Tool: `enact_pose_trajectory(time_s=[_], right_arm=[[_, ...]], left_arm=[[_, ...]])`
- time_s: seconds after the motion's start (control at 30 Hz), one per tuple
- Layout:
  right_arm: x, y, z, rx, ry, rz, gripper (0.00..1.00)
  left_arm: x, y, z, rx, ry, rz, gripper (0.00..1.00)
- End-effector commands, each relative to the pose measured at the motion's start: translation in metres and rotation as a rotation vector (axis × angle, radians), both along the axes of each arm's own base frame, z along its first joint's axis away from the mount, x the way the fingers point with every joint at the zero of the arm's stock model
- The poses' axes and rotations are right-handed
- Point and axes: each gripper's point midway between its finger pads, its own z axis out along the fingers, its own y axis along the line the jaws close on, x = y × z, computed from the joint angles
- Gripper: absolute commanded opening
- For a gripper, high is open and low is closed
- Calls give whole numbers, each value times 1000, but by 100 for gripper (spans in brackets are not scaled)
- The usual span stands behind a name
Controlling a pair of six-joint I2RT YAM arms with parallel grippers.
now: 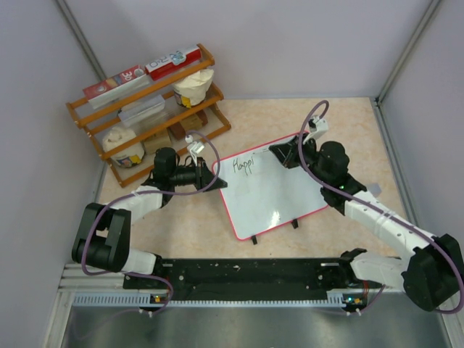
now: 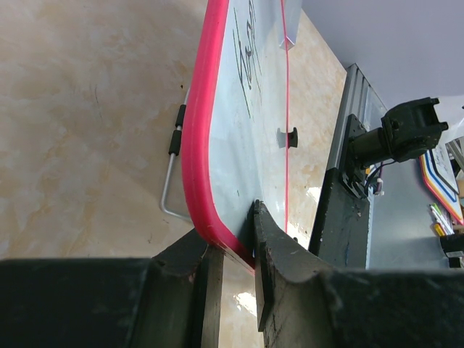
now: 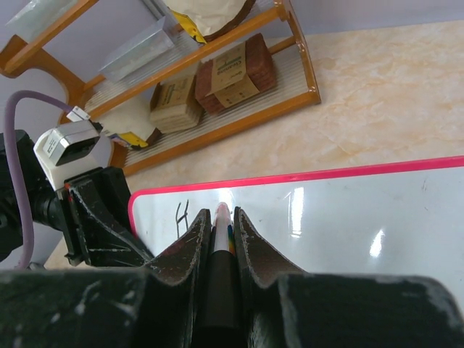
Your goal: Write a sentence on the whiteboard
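The whiteboard (image 1: 272, 196), white with a red rim, lies tilted on the table's middle. Black marker writing (image 1: 244, 164) reading "Happi" sits at its far left corner. My left gripper (image 1: 211, 176) is shut on the board's left corner; in the left wrist view the jaws (image 2: 233, 239) pinch the red rim of the whiteboard (image 2: 246, 145), with the writing (image 2: 246, 65) farther along. My right gripper (image 1: 281, 151) is shut on a marker (image 3: 221, 243), its tip over the whiteboard (image 3: 348, 225) just right of the written strokes (image 3: 181, 216).
A wooden shelf rack (image 1: 145, 101) with boxes and bags stands at the far left, also in the right wrist view (image 3: 239, 80). A black rail (image 1: 239, 272) runs along the near edge. Grey walls enclose the table.
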Motion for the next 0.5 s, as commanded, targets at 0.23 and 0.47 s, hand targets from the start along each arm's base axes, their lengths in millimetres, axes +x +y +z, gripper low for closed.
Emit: enact_pose_trajectory(time_s=[0.23, 0.47], right_arm=[[7, -3, 2, -2, -22, -21, 0], [5, -6, -15, -34, 11, -28, 0]], left_arm=[[4, 0, -14, 70, -90, -2, 0], [5, 0, -13, 72, -93, -1, 0]])
